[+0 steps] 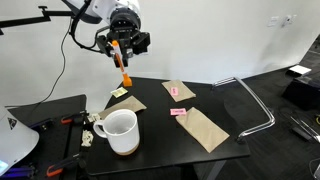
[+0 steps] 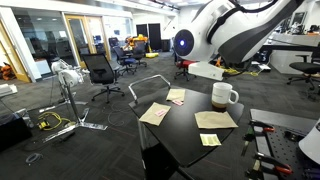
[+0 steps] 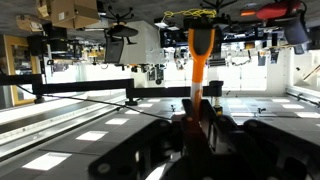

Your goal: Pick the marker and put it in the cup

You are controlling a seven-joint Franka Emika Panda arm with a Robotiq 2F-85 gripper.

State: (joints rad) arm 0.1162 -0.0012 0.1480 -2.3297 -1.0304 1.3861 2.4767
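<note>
Wrist view, Sam: what was the gripper (image 3: 198,118) doing?

Clamped on the marker (image 3: 198,70), Jo. The orange stick stood upright in the middle of the shot. Dark blurred fingers (image 3: 218,135) pressed on it from both sides.

Fine. Where was that in the scene?

In an exterior view the gripper (image 1: 118,47) hung in the air over the far left part of the black table (image 1: 160,145). The marker (image 1: 124,68) pointed down, tilted a bit, with its tip clear of the tabletop.

And the cup?

The white cup (image 1: 121,131) stood upright on the near left of the table, handle to the left, brownish band at the base. The marker was above and beyond it, not inside, not touching.

Any other angle?

Yes, another exterior view had the cup (image 2: 222,96) at the far right of the table (image 2: 185,140), and the arm (image 2: 235,30) filled the top right. I couldn't make out the gripper or marker there.

Other stuff?

Brown paper sheets (image 1: 205,128) lay flat on the table, three of them. A small pink thing (image 1: 179,112) sat between the far sheet and the near right one. A yellow note (image 1: 119,92) lay at the far left, beside the left sheet. An orange-and-black tool (image 1: 72,121) lay left of the cup, off the table. A bent metal frame (image 1: 255,105) stood to the right.
</note>
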